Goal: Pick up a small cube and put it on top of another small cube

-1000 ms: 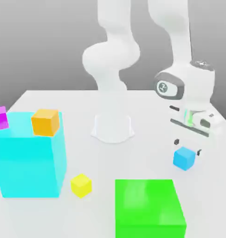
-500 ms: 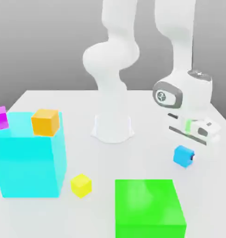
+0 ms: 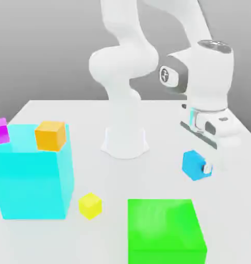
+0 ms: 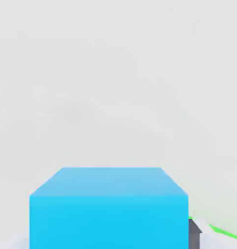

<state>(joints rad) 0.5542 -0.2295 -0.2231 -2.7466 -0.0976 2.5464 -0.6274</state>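
White tabletop, grey backdrop. Gripper (image 3: 198, 166) is clenched on the blue cube (image 3: 193, 165), lifted at right centre. Pink cube (image 3: 0, 130) sits on the cyan block (image 3: 32, 178), far left. Carry high over the orange cube (image 3: 50, 135); descend squarely.

Bare table (image 3: 163, 170) open mid-scene; cyan block (image 3: 32, 178), green block (image 3: 166, 232) obstruct.

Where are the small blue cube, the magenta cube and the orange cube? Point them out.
small blue cube (image 3: 194, 165), exterior view, front face.
magenta cube (image 3: 0, 131), exterior view, front face.
orange cube (image 3: 49, 137), exterior view, front face.
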